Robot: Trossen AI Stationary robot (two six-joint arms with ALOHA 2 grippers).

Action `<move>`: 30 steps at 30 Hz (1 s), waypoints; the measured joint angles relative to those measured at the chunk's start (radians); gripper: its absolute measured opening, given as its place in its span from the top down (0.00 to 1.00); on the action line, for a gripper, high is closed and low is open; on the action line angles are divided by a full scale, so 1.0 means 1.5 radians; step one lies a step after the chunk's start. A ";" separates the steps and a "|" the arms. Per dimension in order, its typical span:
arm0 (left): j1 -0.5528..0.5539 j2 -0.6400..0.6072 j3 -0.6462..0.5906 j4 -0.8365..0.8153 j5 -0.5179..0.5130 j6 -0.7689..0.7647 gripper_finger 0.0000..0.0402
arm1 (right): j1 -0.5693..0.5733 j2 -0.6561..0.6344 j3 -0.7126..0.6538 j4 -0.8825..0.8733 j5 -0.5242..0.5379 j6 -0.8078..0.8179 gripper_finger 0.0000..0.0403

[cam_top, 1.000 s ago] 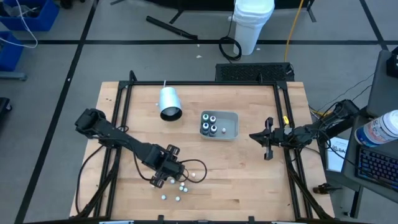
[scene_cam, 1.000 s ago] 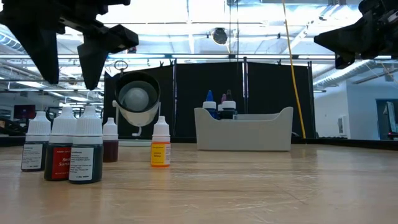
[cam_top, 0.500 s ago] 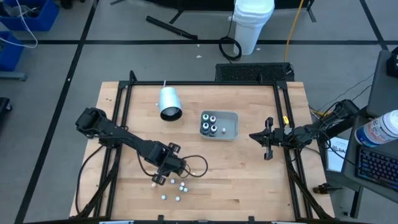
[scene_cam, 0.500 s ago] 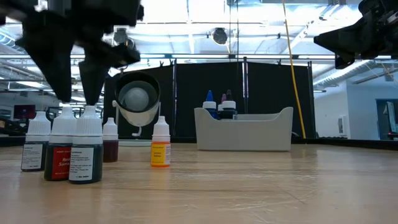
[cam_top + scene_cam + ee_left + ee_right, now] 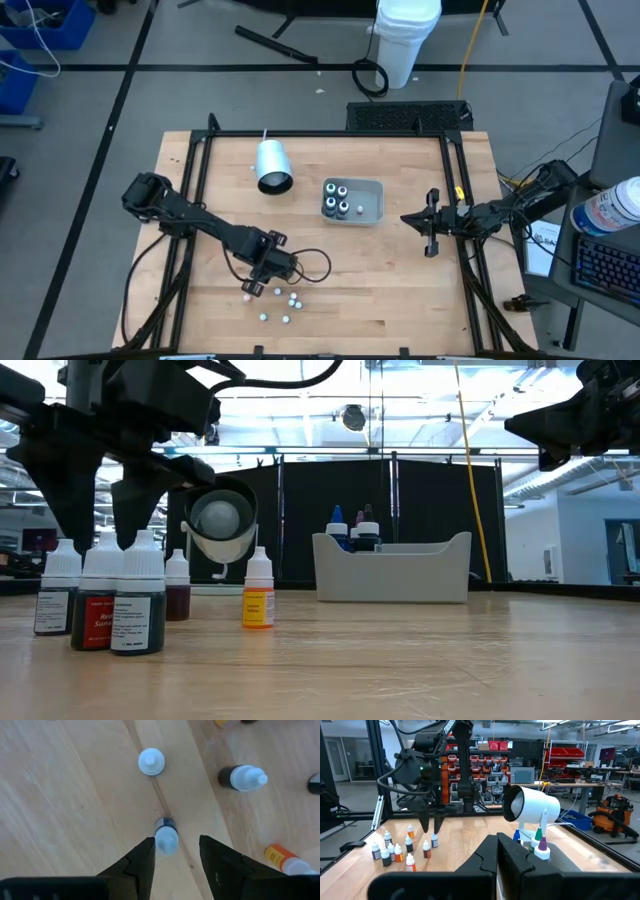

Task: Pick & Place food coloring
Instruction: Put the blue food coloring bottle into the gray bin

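With loose bottles (image 5: 150, 761) standing close around it, the left gripper (image 5: 171, 851) hangs part open astride a blue bottle (image 5: 165, 835), while the right gripper (image 5: 431, 236) waits shut.

High cam: overhead, straight down, far enough to take in the whole pale wooden table (image 5: 400, 290) plus surrounding floor. Low cam: at tabletop level, looking across into the room, v. close to small white-capped dropper bottles (image 5: 137, 605). Left wrist cam: faces down at the wood, close above one blue-labelled bottle (image 5: 165, 836). Right wrist cam: level, looks across the table from farther off. Shared by high, low & right wrist: white cylindrical lamp facing sideways on its stand (image 5: 532, 807).
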 joint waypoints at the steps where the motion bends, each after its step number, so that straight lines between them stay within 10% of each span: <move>1: 0.000 0.000 -0.002 0.008 0.000 0.000 0.61 | 0.000 0.000 0.000 0.000 0.000 0.000 1.00; 30: 0.001 0.000 -0.025 0.053 0.000 0.025 0.61 | 0.000 0.000 0.000 0.000 0.000 0.000 1.00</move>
